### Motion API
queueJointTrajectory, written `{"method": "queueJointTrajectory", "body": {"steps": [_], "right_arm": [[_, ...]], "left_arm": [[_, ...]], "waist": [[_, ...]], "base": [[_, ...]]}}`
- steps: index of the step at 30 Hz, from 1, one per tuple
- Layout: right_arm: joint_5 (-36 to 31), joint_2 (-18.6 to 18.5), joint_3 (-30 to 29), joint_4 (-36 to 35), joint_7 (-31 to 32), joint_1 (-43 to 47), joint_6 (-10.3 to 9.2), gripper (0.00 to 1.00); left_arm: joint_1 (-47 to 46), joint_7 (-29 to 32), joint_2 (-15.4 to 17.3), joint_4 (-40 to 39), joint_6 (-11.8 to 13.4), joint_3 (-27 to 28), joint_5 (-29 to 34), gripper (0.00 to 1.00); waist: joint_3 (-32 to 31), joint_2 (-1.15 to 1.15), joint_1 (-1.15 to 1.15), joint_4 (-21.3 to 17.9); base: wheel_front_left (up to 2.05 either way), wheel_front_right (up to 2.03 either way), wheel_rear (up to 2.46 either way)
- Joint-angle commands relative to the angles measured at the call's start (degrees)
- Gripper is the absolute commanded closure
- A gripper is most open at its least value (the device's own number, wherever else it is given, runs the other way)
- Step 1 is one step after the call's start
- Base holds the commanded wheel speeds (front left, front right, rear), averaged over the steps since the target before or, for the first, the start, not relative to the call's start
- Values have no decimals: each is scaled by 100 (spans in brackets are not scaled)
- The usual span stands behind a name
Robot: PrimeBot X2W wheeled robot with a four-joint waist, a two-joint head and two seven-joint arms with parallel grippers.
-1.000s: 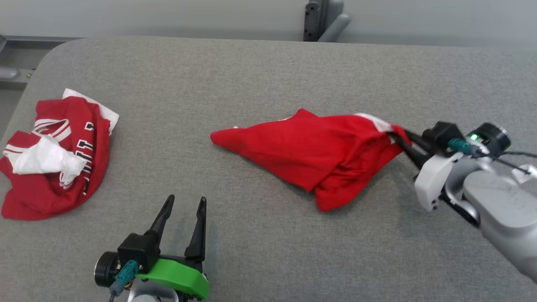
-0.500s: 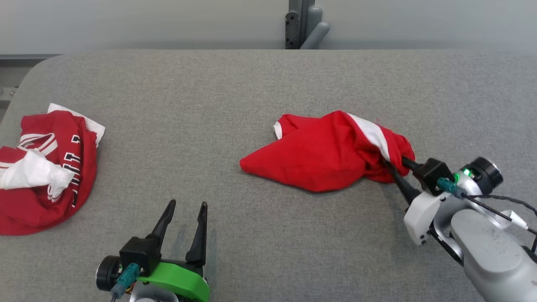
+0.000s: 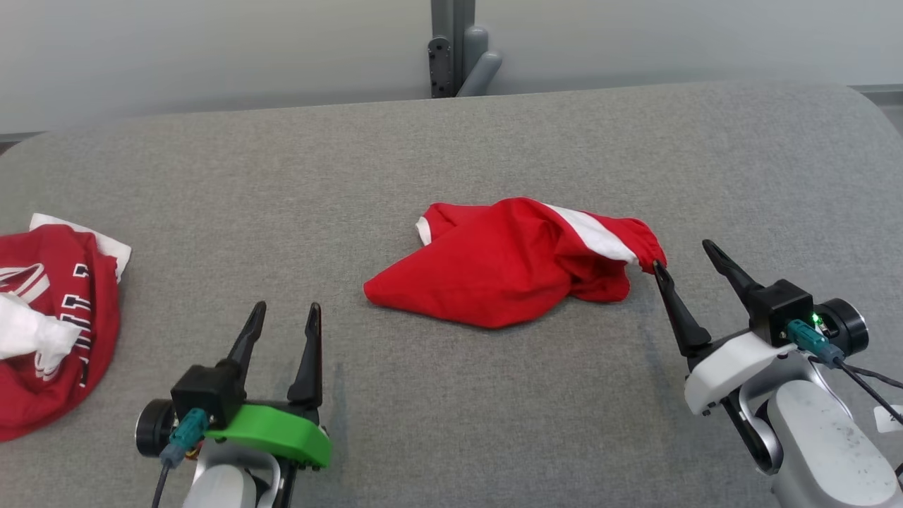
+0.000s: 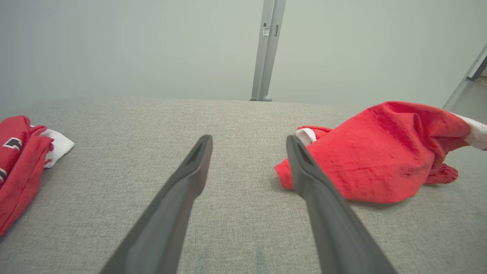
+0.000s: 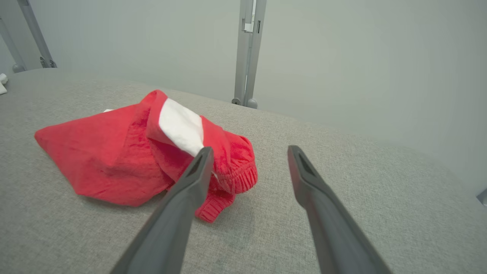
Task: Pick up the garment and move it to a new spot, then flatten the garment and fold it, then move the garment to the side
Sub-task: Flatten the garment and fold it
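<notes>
Released within the last second, the garment [image 3: 501, 271] has dropped into a loose red heap near the middle of the worktop [image 3: 451, 155]. The right hand [image 3: 681, 254], which was pinched on the ribbed end [image 5: 239, 177], now stands with fingers spread wide and empty, its inner tip just beside that end at the heap's 3 o'clock. The head camera has swung too, so the heap's shift across the picture is not all its own. The left hand [image 3: 287, 305] sits at the heap's 7 o'clock, fingers apart, holding nothing, well clear of the cloth. A second red pile [image 3: 63, 331] lies at the worktop's 9 o'clock edge.

I judge the cloth light, soft and limp: it will sag and bunch wherever it is not held, and will drag a little on the woven cover rather than slide. A single pinch only makes a bundle. For flattening, the better holds look like the ribbed end at 3 o'clock and the white-edged cuff [image 3: 423, 229] at 10 o'clock, one per hand, drawn apart
</notes>
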Motion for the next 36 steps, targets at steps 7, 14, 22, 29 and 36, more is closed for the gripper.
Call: {"method": "queueJointTrajectory", "body": {"steps": [7, 14, 22, 29, 36], "right_arm": [[-160, 247, -180, -366, -16, 178, -8, 0], [-269, 384, -211, -416, -16, 141, -8, 0], [-289, 442, -256, -344, -16, 173, -8, 0], [-261, 496, -214, -327, -16, 125, -8, 0], [-199, 537, -225, -277, -16, 185, -8, 0]], "left_arm": [[-1148, -2, 14, 957, -63, -86, -173, 0], [-2016, -1, 28, 2108, -74, -433, -893, 0], [-2216, 3, 82, 3034, -75, -1304, -1556, 59], [-2127, -2, 269, 2343, -75, -1394, -1449, 100], [-1902, -1, 425, 59, -76, -687, -23, 100]], "waist": [[573, 14, 0, -533], [889, 14, 0, -790], [892, 14, 0, -735], [859, 14, 0, -581], [734, 14, 0, -423]], "base": [[0, 0, 0], [0, 0, 0], [0, 0, 0], [0, 0, 0], [0, 0, 0]]}}
